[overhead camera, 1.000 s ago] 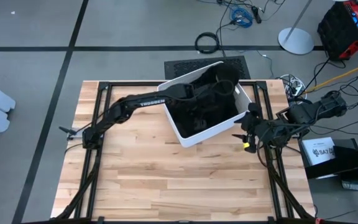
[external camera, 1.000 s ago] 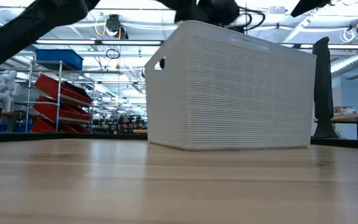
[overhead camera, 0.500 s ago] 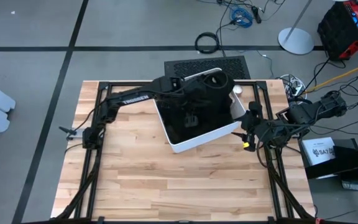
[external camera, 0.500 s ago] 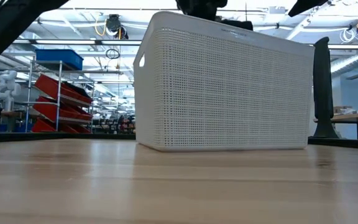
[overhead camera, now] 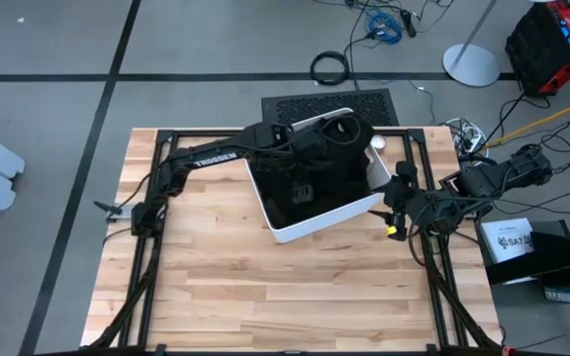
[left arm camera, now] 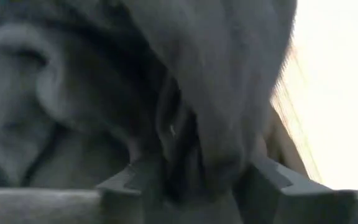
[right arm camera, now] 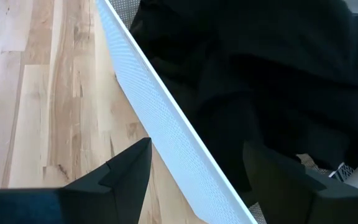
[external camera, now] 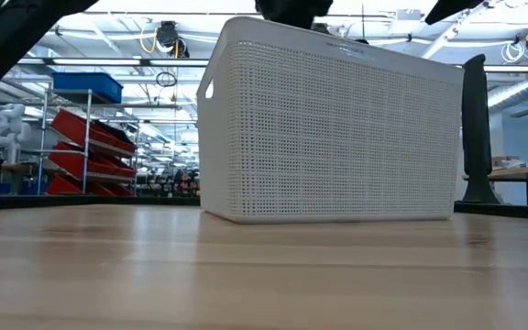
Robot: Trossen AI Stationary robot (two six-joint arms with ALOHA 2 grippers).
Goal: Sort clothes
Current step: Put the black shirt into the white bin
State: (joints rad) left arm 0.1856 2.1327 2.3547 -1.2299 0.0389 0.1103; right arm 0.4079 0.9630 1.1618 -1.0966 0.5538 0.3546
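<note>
A white bin (overhead camera: 317,223) sits on the wooden counter (overhead camera: 216,277), near the far edge. The dark clothes (overhead camera: 315,183) lie piled inside the bin. The left tool (left arm camera: 191,186) is about level with the bin's rim, and a fold of grey cloth (left arm camera: 222,93) hangs between its fingers (left arm camera: 126,183); whether it grips the cloth cannot be told. The right tool (right arm camera: 194,168) waits just beside the bin's right side, spread wide and holding nothing.

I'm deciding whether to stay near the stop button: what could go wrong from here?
1. The left gripper is about level with the white bin's rim with dark fabric between its fingers; lifting might snag a neighbouring garment.
2. Pulling could drag the light bin across the table.
3. The right gripper waits open at the bin's rim and might get bumped.
</note>
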